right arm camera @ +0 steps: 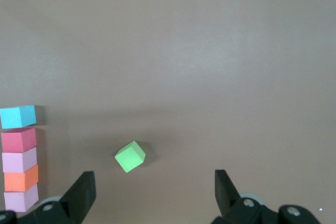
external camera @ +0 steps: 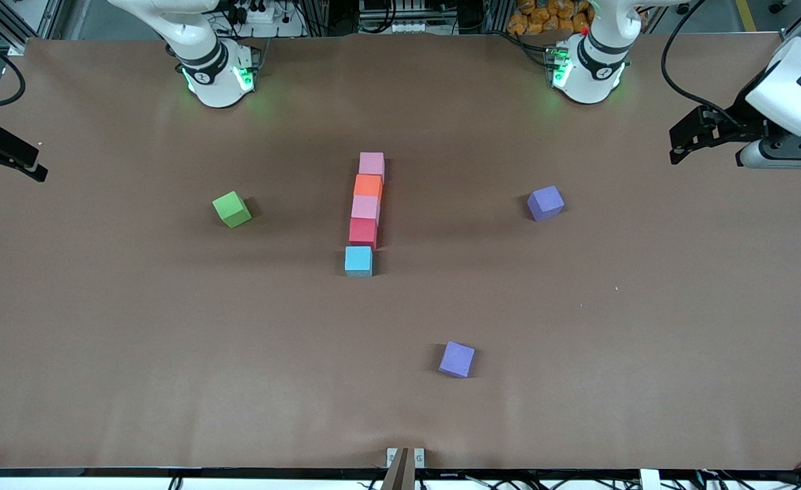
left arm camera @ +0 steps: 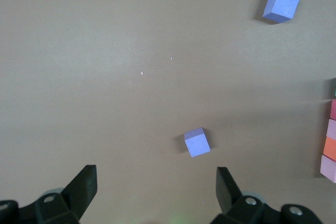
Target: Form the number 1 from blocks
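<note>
Between my two wide-open, empty claws, left gripper [left arm camera: 156, 192] and right gripper [right arm camera: 155, 195], the five small matte foam blocks [external camera: 366, 208] line up running away from the front camera

White glossy arm shells, black joint rings, green lights glowing at both bases. Left gripper [external camera: 679, 146] black on a white-grey wrist housing, black cables looping off it. Right gripper [external camera: 12, 163] black too. Wrist views: black angular fingers [left arm camera: 84, 184], silver screws.
</note>
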Controlling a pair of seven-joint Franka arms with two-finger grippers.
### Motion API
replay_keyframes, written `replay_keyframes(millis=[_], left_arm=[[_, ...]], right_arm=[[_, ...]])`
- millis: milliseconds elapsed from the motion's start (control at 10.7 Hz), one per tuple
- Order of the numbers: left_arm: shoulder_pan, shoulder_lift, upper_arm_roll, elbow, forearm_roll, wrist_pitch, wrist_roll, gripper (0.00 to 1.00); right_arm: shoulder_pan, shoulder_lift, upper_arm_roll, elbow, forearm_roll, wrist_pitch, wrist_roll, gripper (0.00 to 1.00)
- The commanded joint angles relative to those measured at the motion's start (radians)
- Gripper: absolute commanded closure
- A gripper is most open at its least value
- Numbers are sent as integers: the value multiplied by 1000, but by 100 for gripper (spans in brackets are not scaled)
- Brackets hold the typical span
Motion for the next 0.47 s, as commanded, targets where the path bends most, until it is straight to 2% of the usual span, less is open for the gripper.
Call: replay_keyframes(millis=[0,279,373], left_arm=[[7,-1,3,9,-12,-18,28,0],[23,-3,4,9,-12,-18,19,0],[32,-3,4,7,-12,-18,19,0]], right_arm=[[-7,2,13,0,-8,-4,-11,0],[7,2,17,3,-10,-3,-11,0],[24,2,19,3,-45,-3,-11,0]])
